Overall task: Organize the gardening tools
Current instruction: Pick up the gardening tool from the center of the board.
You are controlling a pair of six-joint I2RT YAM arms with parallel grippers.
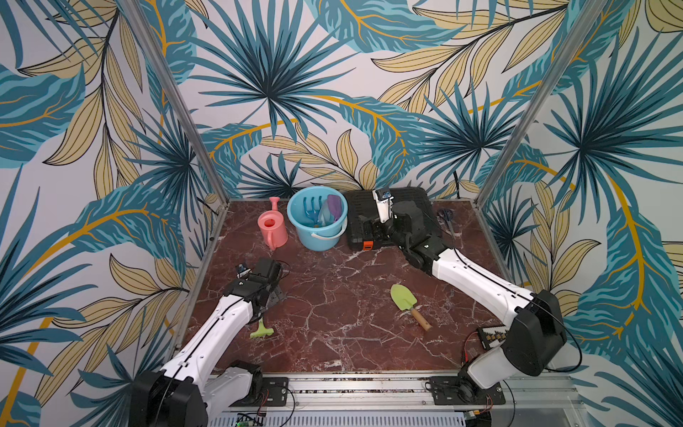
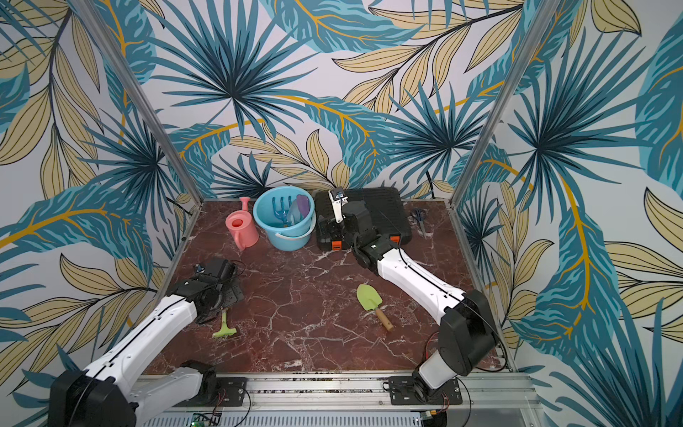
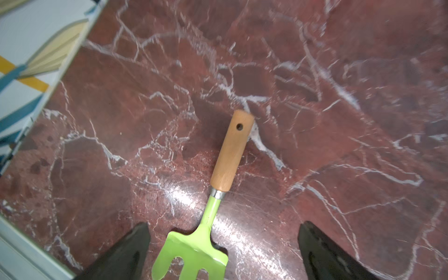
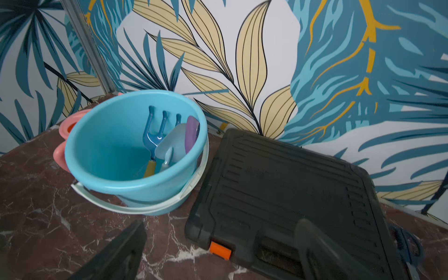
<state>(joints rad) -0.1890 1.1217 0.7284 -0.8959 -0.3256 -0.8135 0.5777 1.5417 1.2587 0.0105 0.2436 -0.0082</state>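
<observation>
A blue bucket (image 1: 321, 240) stands at the back and holds the blue fork-rake (image 4: 155, 131), the pale blue trowel (image 4: 173, 143) and the purple scoop (image 4: 192, 133). The pink watering can (image 1: 273, 229) stands to its left. The lime trowel (image 1: 403, 297) lies on the table right of centre. The green wooden-handled hoe (image 3: 231, 152) lies flat near the left edge, its pronged head between the fingers of my left gripper (image 3: 223, 225), which hangs open just above it. My right gripper (image 4: 222, 223) is open and empty, above the front corner of the black case beside the bucket.
The black case with orange latches (image 4: 291, 174) lies shut at the back right, next to the bucket. Blue-handled scissors (image 1: 446, 214) lie to the right of the case. The red marble table (image 1: 332, 325) is bounded by aluminium posts and patterned walls.
</observation>
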